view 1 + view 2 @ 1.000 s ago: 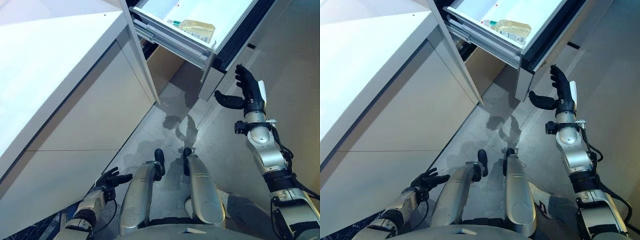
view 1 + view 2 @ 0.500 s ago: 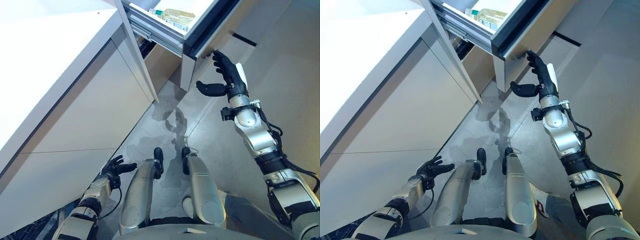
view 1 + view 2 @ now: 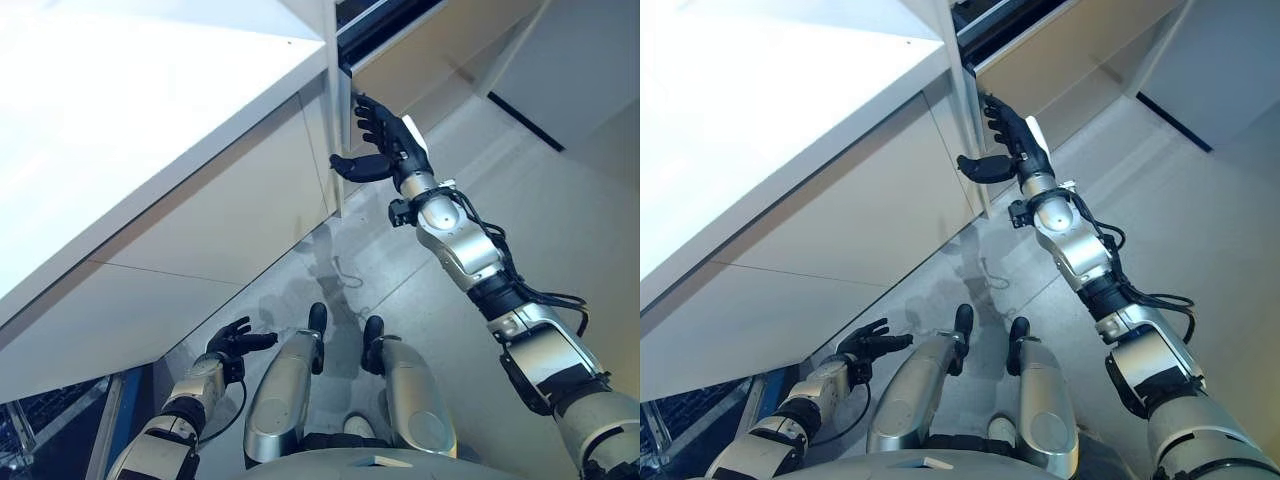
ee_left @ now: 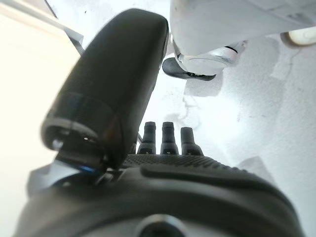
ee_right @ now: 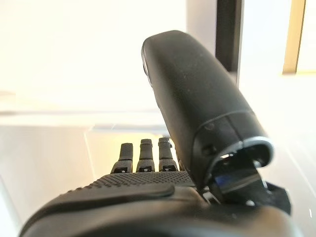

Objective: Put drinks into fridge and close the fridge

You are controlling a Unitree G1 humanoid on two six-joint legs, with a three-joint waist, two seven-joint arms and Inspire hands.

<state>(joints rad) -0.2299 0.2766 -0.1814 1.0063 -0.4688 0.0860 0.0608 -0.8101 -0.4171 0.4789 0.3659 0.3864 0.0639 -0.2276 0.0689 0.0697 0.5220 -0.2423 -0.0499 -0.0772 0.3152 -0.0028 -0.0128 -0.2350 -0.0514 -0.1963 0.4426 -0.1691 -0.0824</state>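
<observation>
Beige fridge drawer [image 3: 440,45] nearly shut, dark gap left; right hand [image 3: 385,145] flat-fingered against its front; left hand [image 3: 232,343] relaxed, idle, low; drinks not visible

A grey floor [image 3: 560,210] runs from lower centre up to the right, mottled w/ darker patches nr the middle. White cabinet fronts [image 3: 200,250] stand on it along the left side, under a white counter [image 3: 130,110] w/ nothing visible on top. A beige panel [image 3: 440,45] meets the floor at upper centre. A dark strip [image 3: 525,122] crosses the floor at upper right, beside a pale wall panel [image 3: 580,60].
</observation>
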